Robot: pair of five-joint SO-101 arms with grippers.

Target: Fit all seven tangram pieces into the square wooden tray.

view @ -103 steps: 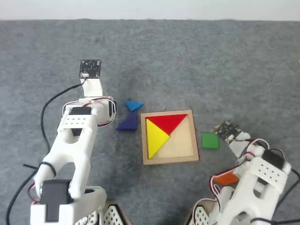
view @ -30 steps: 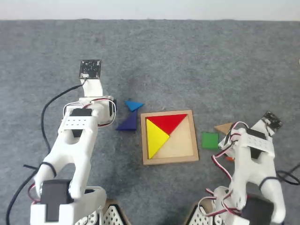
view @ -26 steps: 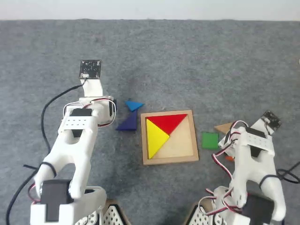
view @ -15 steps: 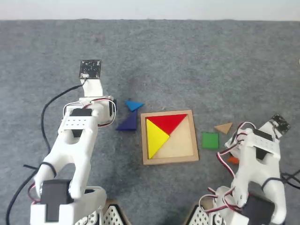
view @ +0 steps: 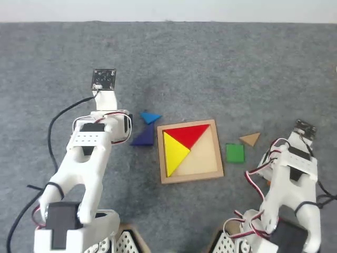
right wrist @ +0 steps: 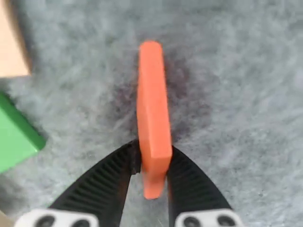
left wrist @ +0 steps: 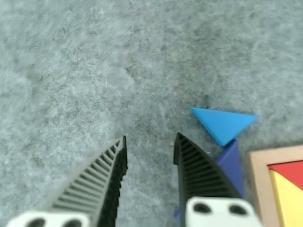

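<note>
Two of seven seated so far.

At far left of the high view, left pincer [left wrist: 150, 137] parted and empty, hovering over the bare grey table [view: 210, 68]. Just right of it, light blue triangle [view: 150, 118] and, below, dark blue piece [view: 144, 138], close together and seemingly touching, hard by the tray's left rim.

At centre, square wooden tray [view: 202, 163]: red triangle [view: 187, 135] along the upper edge, yellow triangle [view: 174, 153] against the left edge, lower right half bare.

Right of the tray, green square [view: 235, 152], flat and apart from the rim. Up and right of that, tan triangle [view: 250, 138], apart from both.

At far right, right pincer [right wrist: 152, 150] clamped on the orange piece [right wrist: 154, 118], held on edge across its two flat faces, near the green square. Hard to tell whether lifted clear or resting on the table. Outline unreadable edge-on.

Handling, as a judgement: thin, stiff, light wood, no give, nothing to crush. Painted faces smooth, so liable to slip or pivot under an off-centre pinch. Best taken near the middle, across the flat faces when on edge, across two opposite edges when flat. Pointed tips poor holds. Must go flat before dropping into the bare corner.
</note>
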